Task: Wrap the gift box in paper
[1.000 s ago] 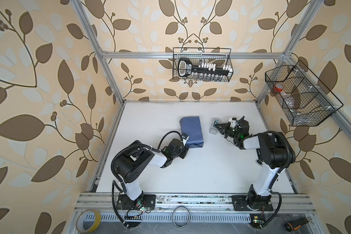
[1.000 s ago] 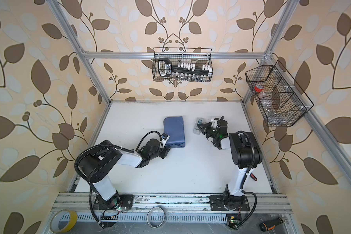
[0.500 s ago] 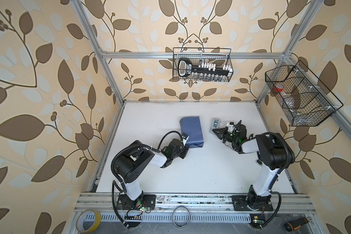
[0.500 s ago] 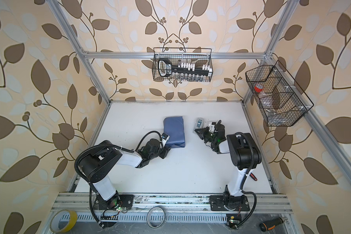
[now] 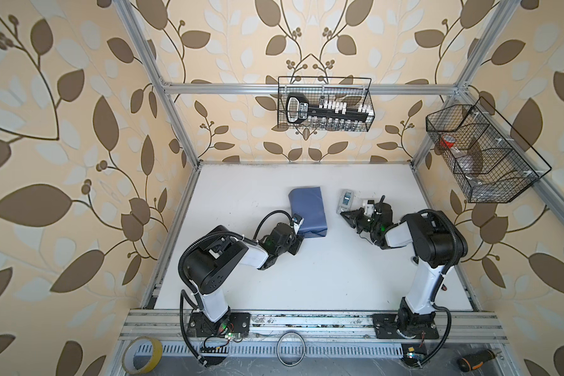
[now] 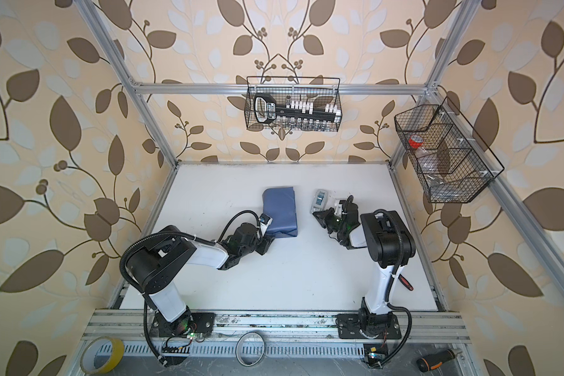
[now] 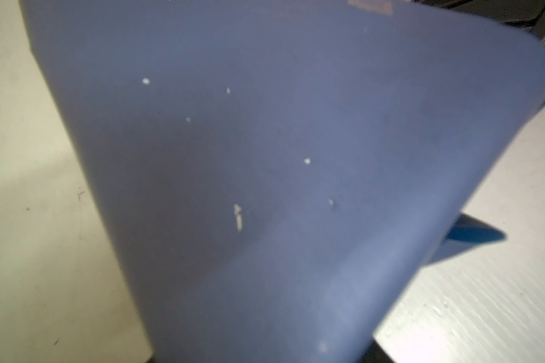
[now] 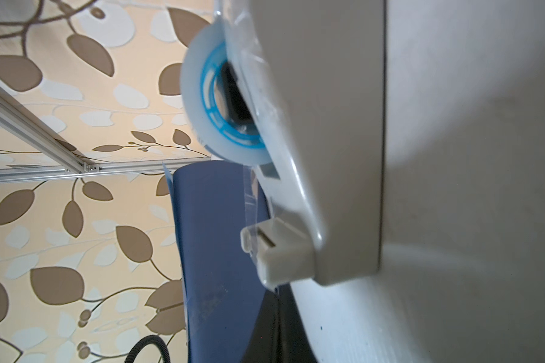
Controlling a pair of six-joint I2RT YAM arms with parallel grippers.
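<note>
In both top views the thin slate-blue paper (image 5: 306,208) (image 6: 280,208) lies folded into a flat, roughly rectangular bundle on the white table (image 5: 306,276), just below the middle of the frame. I cannot make out the dark gift box itself under the folds. My left gripper (image 5: 297,242) (image 6: 267,242) sits low at the bundle's lower left corner, touching its near edge. Paper (image 7: 265,157) fills the left wrist view and hides the fingers, so I cannot tell whether my jaws are apart or pinching the sheet. My right gripper (image 5: 347,217) (image 6: 319,216) is to the right of the bundle, its jaws pressed together into a dark wedge, with nothing visibly between them. Its tip is just below the small grey plastic tape dispenser (image 5: 345,200) (image 6: 319,198), which stands apart from the paper's right edge. The right wrist view shows that tape dispenser (image 8: 296,157) close up, with its blue-cored clear tape roll (image 8: 199,94), and the paper (image 8: 214,235) behind it.
</note>
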